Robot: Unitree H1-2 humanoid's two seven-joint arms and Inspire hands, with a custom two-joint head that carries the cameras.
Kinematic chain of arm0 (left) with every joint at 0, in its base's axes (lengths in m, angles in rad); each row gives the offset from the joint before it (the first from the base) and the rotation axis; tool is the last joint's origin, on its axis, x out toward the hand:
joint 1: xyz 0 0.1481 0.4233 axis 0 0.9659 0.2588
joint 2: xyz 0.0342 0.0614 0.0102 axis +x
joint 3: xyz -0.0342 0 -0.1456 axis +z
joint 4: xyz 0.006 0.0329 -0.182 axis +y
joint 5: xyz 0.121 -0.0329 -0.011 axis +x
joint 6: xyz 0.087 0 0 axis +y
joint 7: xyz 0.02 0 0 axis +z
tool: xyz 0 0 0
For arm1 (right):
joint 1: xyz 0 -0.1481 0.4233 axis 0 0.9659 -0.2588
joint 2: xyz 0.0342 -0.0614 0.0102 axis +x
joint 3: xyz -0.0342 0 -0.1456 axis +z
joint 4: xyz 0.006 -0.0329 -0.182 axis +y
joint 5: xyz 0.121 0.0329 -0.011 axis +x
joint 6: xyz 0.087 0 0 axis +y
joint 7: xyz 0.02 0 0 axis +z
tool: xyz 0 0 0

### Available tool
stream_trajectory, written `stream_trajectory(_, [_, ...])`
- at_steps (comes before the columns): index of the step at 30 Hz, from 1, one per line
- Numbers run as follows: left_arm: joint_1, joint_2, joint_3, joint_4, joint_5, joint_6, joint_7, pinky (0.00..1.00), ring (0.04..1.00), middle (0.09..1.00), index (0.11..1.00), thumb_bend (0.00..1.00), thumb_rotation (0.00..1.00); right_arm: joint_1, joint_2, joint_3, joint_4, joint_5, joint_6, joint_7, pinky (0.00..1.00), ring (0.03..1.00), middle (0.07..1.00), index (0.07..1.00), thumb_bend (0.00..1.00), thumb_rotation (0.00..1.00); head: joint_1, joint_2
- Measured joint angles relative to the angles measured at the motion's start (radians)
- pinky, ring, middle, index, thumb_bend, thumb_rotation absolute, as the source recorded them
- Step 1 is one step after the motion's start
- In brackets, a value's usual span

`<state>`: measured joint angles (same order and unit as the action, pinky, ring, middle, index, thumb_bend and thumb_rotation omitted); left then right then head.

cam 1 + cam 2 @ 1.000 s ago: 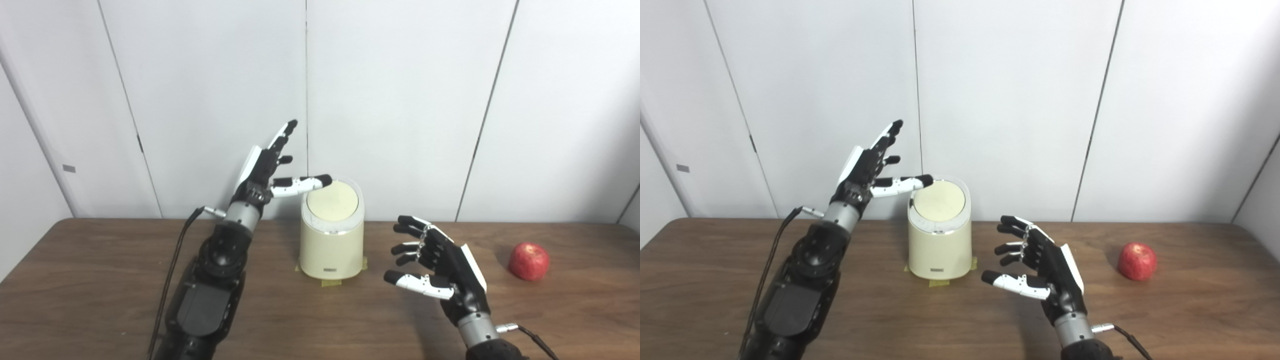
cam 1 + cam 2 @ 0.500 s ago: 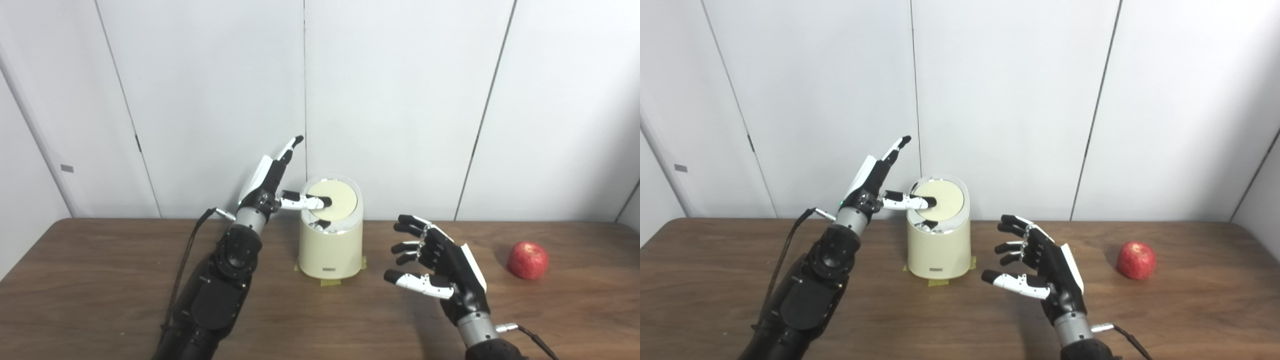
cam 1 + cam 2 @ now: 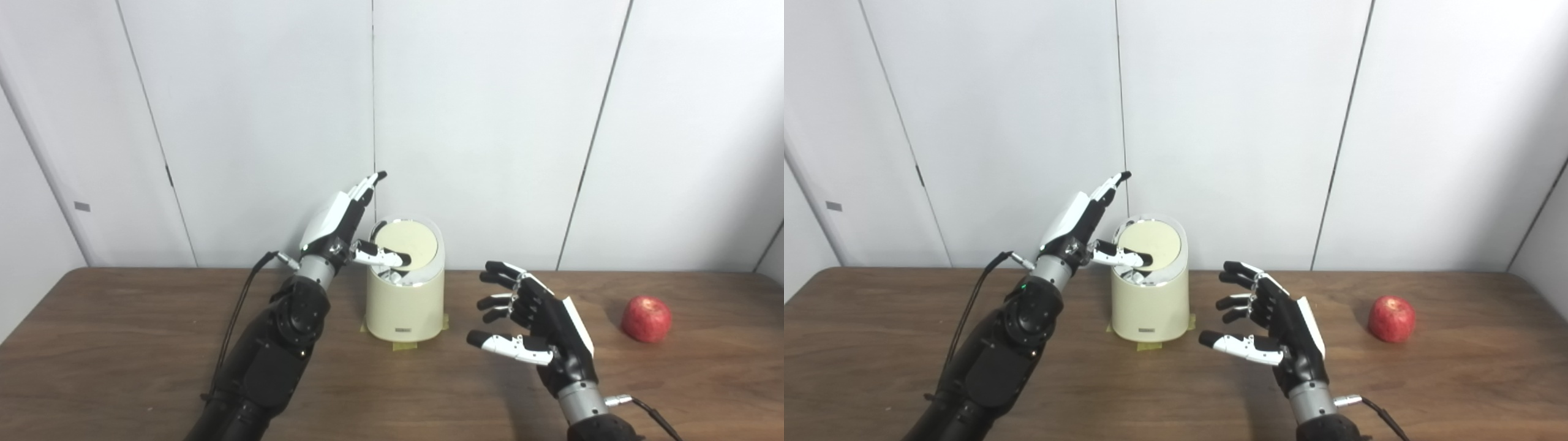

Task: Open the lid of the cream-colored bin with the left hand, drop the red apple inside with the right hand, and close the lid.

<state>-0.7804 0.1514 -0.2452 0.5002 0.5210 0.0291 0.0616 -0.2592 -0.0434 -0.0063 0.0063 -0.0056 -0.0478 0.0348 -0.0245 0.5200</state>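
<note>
While pressing lid (image 3: 409,244) of bin (image 3: 404,306): left hand (image 3: 343,223) spread; right hand (image 3: 539,327) partly shut, empty; apple (image 3: 646,318) well apart on worktop (image 3: 122,343).

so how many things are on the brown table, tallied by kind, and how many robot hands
cream-colored round bins with a lid: 1
red apples: 1
yellow tape patches under the bin: 3
robot hands: 2, left hand and right hand
total: 7, the first three on the brown wooden table
</note>
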Motion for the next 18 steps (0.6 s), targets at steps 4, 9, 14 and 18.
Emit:
stream_trajectory(4, [-0.001,0.026,-0.093,-0.019,0.159,0.079,0.034,0.89,0.992,1.000,1.000,0.93,0.12,0.000,0.003,0.001,-0.005,-0.004,0.001,-0.001,0.49,0.566,0.733,0.741,0.82,0.14,0.000,0.002])
stream_trajectory(9, [-0.028,0.067,-0.223,-0.075,0.377,0.164,0.058,0.87,0.998,1.000,1.000,0.97,0.04,0.000,0.004,0.001,-0.005,-0.005,0.001,-0.001,0.49,0.571,0.738,0.745,0.81,0.13,0.005,0.000])
stream_trajectory(14, [-0.049,0.093,-0.283,-0.114,0.503,0.208,0.020,0.90,1.000,1.000,1.000,0.99,0.01,0.000,0.003,0.000,-0.005,-0.003,0.001,-0.001,0.49,0.566,0.739,0.745,0.81,0.13,0.006,0.000])
stream_trajectory(18, [-0.043,0.103,-0.297,-0.144,0.551,0.211,0.017,0.94,0.999,1.000,1.000,0.94,0.02,0.000,0.003,0.001,-0.005,-0.004,0.001,-0.001,0.48,0.562,0.737,0.745,0.81,0.14,0.006,0.002])
